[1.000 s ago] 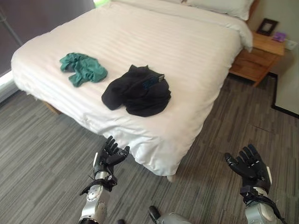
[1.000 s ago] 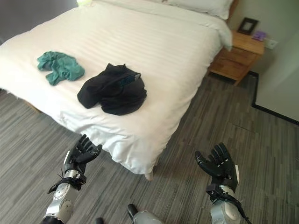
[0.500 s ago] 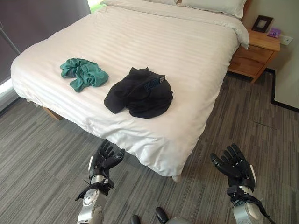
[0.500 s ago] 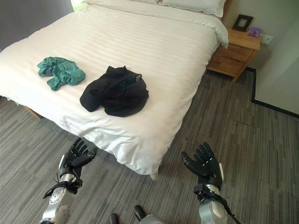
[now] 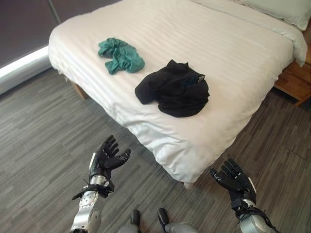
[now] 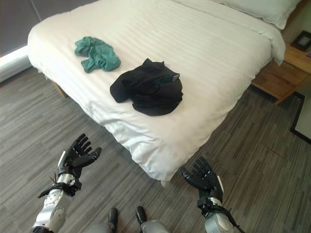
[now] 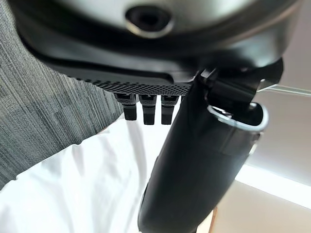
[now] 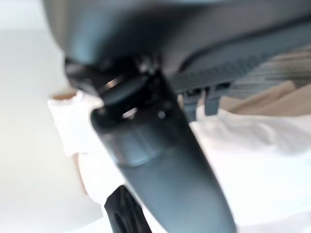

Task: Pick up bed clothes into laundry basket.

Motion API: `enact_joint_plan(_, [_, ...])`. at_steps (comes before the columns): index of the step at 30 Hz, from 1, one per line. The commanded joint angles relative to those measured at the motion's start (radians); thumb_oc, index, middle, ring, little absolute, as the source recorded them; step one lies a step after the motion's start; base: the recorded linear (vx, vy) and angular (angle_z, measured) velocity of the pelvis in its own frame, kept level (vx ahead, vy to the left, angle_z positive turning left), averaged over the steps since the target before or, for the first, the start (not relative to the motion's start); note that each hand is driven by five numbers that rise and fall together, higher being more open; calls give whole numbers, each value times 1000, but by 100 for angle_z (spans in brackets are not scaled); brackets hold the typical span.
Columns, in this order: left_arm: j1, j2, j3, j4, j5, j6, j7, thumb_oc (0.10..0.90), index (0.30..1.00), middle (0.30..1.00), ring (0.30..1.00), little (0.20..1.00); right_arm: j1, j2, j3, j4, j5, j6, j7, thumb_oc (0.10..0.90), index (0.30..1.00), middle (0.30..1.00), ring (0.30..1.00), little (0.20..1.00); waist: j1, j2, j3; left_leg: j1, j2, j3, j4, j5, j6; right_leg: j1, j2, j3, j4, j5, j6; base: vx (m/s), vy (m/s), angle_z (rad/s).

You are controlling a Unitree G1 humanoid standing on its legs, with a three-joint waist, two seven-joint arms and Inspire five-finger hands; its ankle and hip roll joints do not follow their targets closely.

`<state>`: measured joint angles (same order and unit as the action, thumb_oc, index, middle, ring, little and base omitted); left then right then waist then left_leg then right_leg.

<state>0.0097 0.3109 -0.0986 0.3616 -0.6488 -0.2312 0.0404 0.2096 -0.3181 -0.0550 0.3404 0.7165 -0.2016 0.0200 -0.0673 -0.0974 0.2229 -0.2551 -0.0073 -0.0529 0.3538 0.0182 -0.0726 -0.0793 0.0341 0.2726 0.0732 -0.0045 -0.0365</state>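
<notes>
Left hand (image 5: 106,158) seen at lower left of left eye frame, fingers spread, palm up, nothing held, raised over grey floor (image 5: 39,141). Right hand (image 5: 234,180) seen at lower right, fingers spread, nothing held, just beside bed corner. Black garment (image 5: 174,88) heaped at frame centre on white bed (image 5: 233,58), near foot edge. Green garment (image 5: 120,55) crumpled at upper left of centre, apart from black garment. Wooden nightstand (image 6: 282,75) located at right edge. Pillow (image 6: 257,7) located at upper right.
</notes>
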Motion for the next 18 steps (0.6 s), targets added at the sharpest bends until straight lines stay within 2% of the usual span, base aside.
enact_joint_plan(1, [-38,37,46,-85,-16,-100,4,800,900,900,900,900,3,-50,-109,-144,29,-110,0,800,900,900,900,900,-9,18,-61,18,279,63,-152,127,-5,53,-113,-19,-2,-60,143,154,238,-5])
enact_joint_plan(2, [-38,37,46,-85,-16,-100,4,800,900,900,900,900,4,-50,-108,-145,29,-109,0,800,900,900,900,900,-3,14,-57,37,277,73,-170,134,-5,59,-116,-13,-3,-60,142,228,385,-18])
enact_joint_plan(3, [-39,40,49,-79,-16,-107,17,800,900,900,900,900,1,-70,-105,-139,-4,-113,-13,800,900,900,900,900,-1,20,-66,31,312,86,-253,161,-23,64,-140,-7,-15,-68,157,255,423,-15])
enact_joint_plan(4, [-38,39,65,-66,-22,-114,19,800,900,900,900,900,-1,-93,-111,-127,-13,-110,-17,800,900,900,900,900,-5,38,-82,33,359,98,-353,204,-55,77,-174,14,-19,-85,176,254,425,-18])
enact_joint_plan(5, [-38,38,65,-65,-22,-114,19,800,900,900,900,900,-1,-94,-110,-127,-12,-110,-17,800,900,900,900,900,-4,37,-81,41,358,102,-362,209,-56,79,-175,15,-20,-86,176,299,450,-6])
enact_joint_plan(7, [-34,54,93,-64,5,-131,31,800,900,900,900,900,-12,-116,-124,-119,-7,-115,-18,800,900,900,900,900,5,59,-102,15,385,94,-441,219,-86,112,-229,33,-27,-106,202,427,533,-14])
enact_joint_plan(8, [-37,64,112,-55,3,-149,36,800,900,900,900,900,-29,-127,-133,-110,5,-118,-23,800,900,900,900,900,11,71,-123,1,403,85,-441,231,-111,143,-284,41,-28,-118,219,441,530,-16])
enact_joint_plan(9, [-37,64,113,-54,3,-150,36,800,900,900,900,900,-29,-127,-133,-109,6,-118,-23,800,900,900,900,900,10,69,-122,2,400,85,-441,230,-111,146,-287,39,-30,-118,219,456,548,-22])
enact_joint_plan(12, [-59,81,126,-52,-17,-169,49,800,900,900,900,900,-62,-131,-142,-124,18,-122,-36,800,900,900,900,900,14,83,-153,19,414,84,-429,243,-143,175,-382,58,-65,-92,254,420,636,-39])
enact_joint_plan(13, [-72,96,127,-54,-15,-176,55,800,900,900,900,900,-72,-133,-156,-140,17,-126,-41,800,900,900,900,900,8,76,-154,6,421,82,-358,214,-154,170,-437,66,-84,-47,273,565,976,-50])
enact_joint_plan(14, [-94,112,100,-47,-19,-163,38,800,900,900,900,900,-58,-126,-170,-150,-13,-108,-40,800,900,900,900,900,-24,73,-167,21,386,153,-226,83,-130,147,-518,53,-91,90,291,550,986,-34])
enact_joint_plan(15, [-117,118,83,-43,-24,-163,34,800,900,900,900,900,-64,-126,-170,-144,-30,-109,-45,800,900,900,900,900,-30,72,-164,-5,363,160,-148,27,-116,117,-544,61,-84,216,283,423,731,-23])
enact_joint_plan(16, [-117,118,83,-43,-24,-163,34,800,900,900,900,900,-64,-126,-170,-144,-31,-109,-45,800,900,900,900,900,-29,72,-166,-7,364,161,-146,27,-116,115,-544,62,-84,216,283,247,435,-31])
enact_joint_plan(17, [-131,139,67,-46,-36,-160,30,800,900,900,900,900,-79,-115,-157,-127,-20,-113,-55,800,900,900,900,900,-34,76,-157,-5,339,149,-122,-18,-101,69,-541,75,-49,330,262,201,372,-34])
enact_joint_plan(18, [-144,156,47,-50,-39,-156,26,800,900,900,900,900,-86,-88,-141,-118,11,-115,-53,800,900,900,900,900,-44,87,-140,1,316,141,-121,-32,-76,32,-511,90,20,359,246,316,600,-34])
